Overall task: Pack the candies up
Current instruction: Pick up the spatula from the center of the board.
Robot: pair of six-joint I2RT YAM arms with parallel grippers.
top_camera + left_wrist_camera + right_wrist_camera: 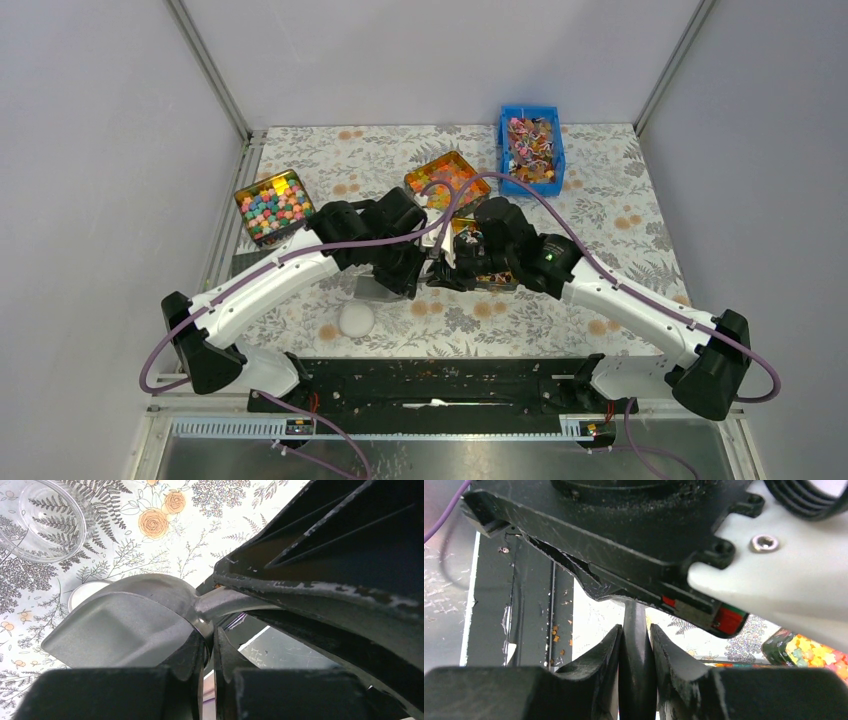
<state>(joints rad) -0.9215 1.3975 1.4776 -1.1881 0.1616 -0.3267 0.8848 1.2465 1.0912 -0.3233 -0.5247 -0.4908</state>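
Left fingers (204,656): right up against the lens, clamped shut on the neck of a grey scoop (115,630) held over the desk (620,235).
Right fingers (620,649): pressed tight on a dark flat bar, by the look of it the scoop's handle. It runs up to the other arm's black wrist.
Meeting point: mid-desk, the two arms tip to tip.
Candies (532,150): heaped in the blue bin (503,150) at the far right corner, close behind the right arm.
Cube tin (274,207): far left, full of pink, blue and yellow cubes.
Orange tin (446,180): just behind the arms.
Clear cup (40,520): on the desk, beyond the scoop.
White disc (356,319): near the left arm, partly hidden behind the scoop in the wrist view.
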